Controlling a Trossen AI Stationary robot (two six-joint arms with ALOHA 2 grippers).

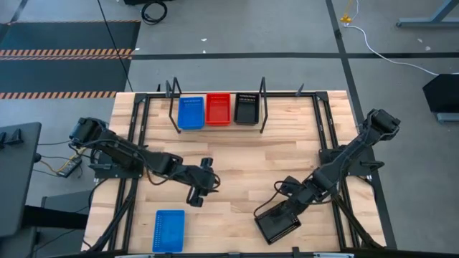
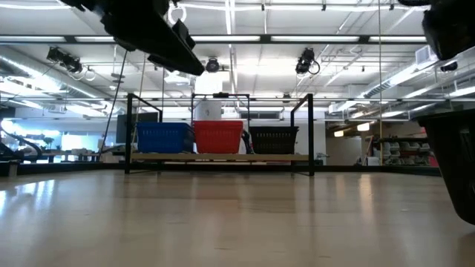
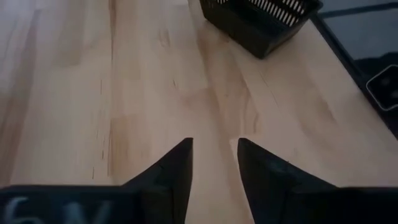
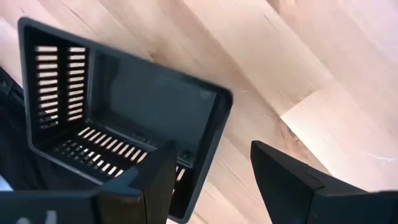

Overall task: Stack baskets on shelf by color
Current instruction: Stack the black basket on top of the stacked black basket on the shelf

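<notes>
Three baskets, blue [image 1: 190,112], red [image 1: 219,109] and black [image 1: 246,108], sit on the shelf [image 1: 215,127], one per color. The right gripper [image 4: 211,177], jaws spread, probably straddles the loose black basket's [image 1: 278,221] rim on the desk [image 1: 237,161] for lifting; the left gripper [image 3: 214,168], jaws slightly apart, waits empty.

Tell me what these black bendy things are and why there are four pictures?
They are two robot arms at a wooden table. One camera looks down from above, one sits low at table height, and one rides on each arm's wrist.

At the back stands a little wooden shelf holding blue, red and black plastic baskets.

A loose blue basket lies near the front edge.

The right gripper has its fingers open around the rim of a loose black slotted basket, not squeezing it.

The left gripper hangs open over bare wood, holding nothing.
</notes>
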